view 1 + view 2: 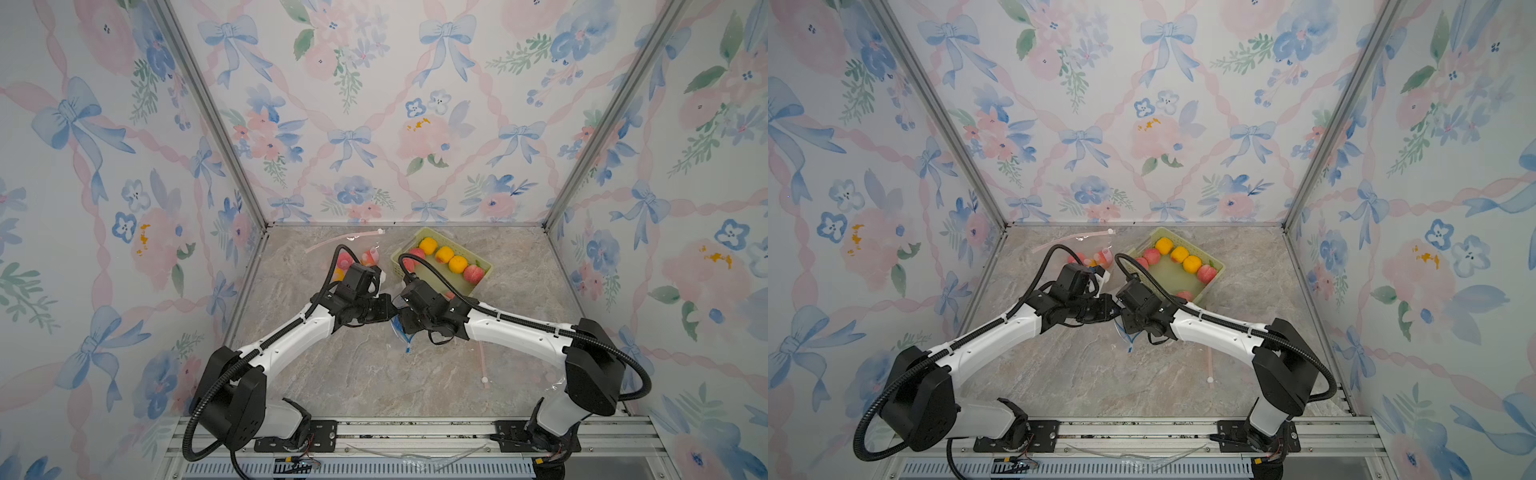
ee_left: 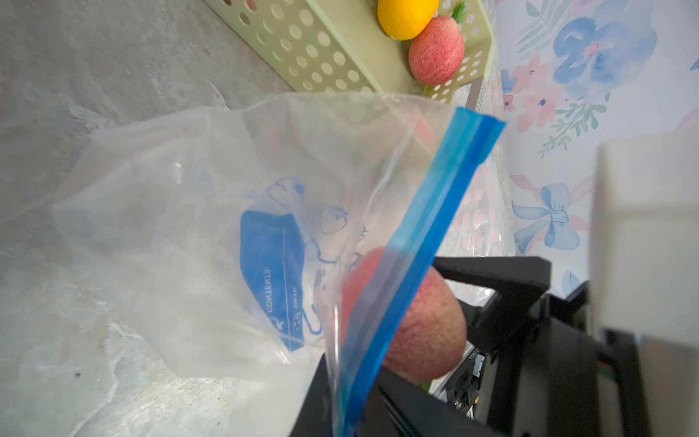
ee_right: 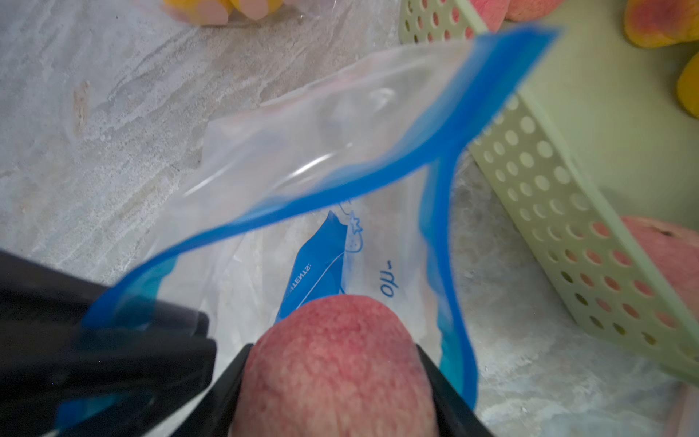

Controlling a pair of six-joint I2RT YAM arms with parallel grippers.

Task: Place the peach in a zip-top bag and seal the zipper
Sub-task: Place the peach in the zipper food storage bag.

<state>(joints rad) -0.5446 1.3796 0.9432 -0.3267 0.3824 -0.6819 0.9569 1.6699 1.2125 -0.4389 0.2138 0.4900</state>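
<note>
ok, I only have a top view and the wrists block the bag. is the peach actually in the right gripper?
Observer: Yes. The right wrist view shows the right gripper clamped on the peach.
Operator: bag mouth open?
Observer: Open. The zip-top bag has its blue zipper strips spread apart, with the peach's tip between them.
Operator: what's holding it open?
Observer: The left gripper pinches one strip partway along and looks shut on it.
</note>
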